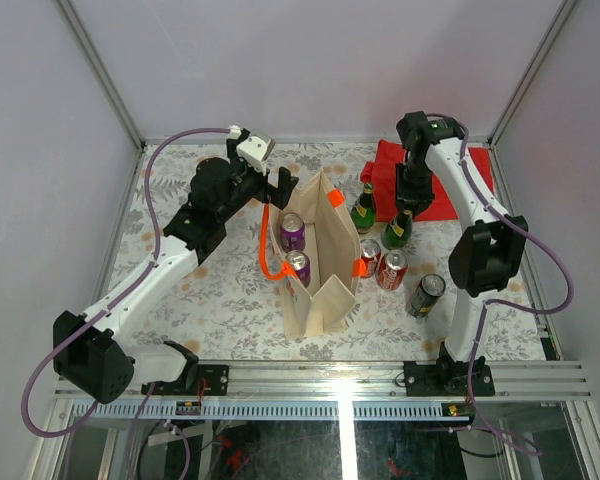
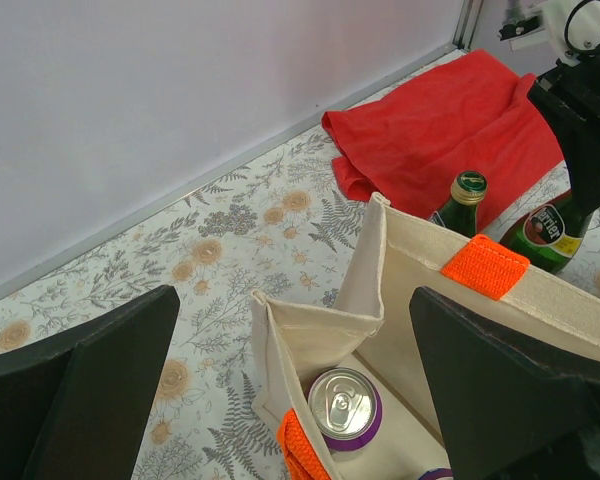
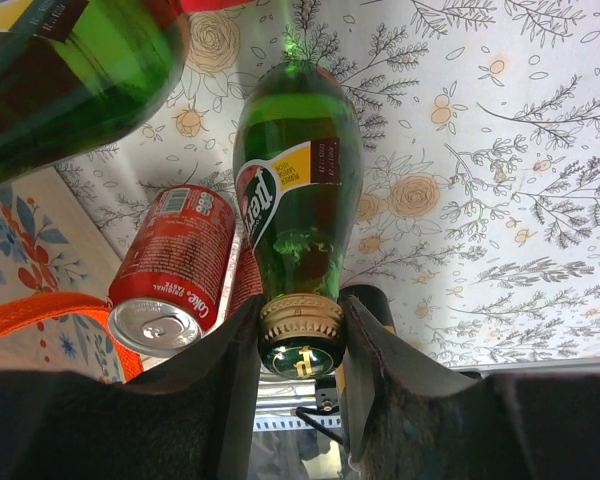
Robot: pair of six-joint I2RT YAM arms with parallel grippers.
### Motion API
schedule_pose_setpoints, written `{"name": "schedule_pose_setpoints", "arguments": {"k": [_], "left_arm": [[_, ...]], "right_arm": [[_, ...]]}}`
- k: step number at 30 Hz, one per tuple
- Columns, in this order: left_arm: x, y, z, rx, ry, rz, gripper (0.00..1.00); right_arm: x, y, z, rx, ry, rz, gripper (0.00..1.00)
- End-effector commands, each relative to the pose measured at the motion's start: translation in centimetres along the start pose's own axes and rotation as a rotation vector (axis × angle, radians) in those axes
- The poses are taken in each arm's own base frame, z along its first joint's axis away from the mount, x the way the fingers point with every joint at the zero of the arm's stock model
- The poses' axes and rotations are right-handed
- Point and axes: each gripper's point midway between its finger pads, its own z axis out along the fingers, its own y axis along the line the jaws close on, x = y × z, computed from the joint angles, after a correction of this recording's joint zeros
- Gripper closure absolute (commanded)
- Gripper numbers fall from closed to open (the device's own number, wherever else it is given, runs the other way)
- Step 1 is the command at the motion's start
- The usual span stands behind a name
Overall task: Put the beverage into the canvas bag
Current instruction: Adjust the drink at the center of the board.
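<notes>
On floral tabletop, between white walls: canvas bag upright.

The counter, covered in a pale floral print, carries the canvas bag upright near its middle. Just right of the bag stand two red cans close together, and a dark can sits a little further right. Behind the cans are a green bottle close to the bag and a second green bottle beside it. A red cloth lies crumpled toward the far right corner.
</notes>
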Motion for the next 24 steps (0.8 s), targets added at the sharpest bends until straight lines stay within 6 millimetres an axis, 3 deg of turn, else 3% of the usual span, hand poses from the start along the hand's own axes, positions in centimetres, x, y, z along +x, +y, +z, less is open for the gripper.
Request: {"name": "schedule_pose_setpoints", "arguments": {"k": [1, 3, 7, 13, 20, 24], "left_arm": [[-1.4, 0.4, -0.1, -0.012, -0.051, 0.003, 0.0], [-1.3, 0.3, -0.1, -0.01, -0.047, 0.003, 0.0], [-1.4, 0.3, -0.1, -0.011, -0.051, 0.005, 0.0], [-1.3, 0.4, -0.3, -0.016, -0.049, 0.005, 0.0], [-1.3, 0.4, -0.4, -0.014, -0.048, 0.007, 0.0], [-1.2, 0.3, -0.2, -0.009, -0.044, 0.007, 0.0]], "right_arm": [[0.0, 0.4, -1.4, -0.021, -0.049, -0.019, 1.0], [-0.1, 0.4, -1.1, -0.019, -0.046, -0.019, 0.97], [0.0, 0.6, -0.4, -0.017, -0.035, -0.022, 0.68], [0.5, 0.6, 1.1, -0.01, -0.009, -0.03, 0.53], [0.9, 0.6, 2.0, -0.008, 0.012, -0.031, 0.52], [0.7, 0.5, 1.8, -0.002, 0.003, -0.031, 0.65]]}}
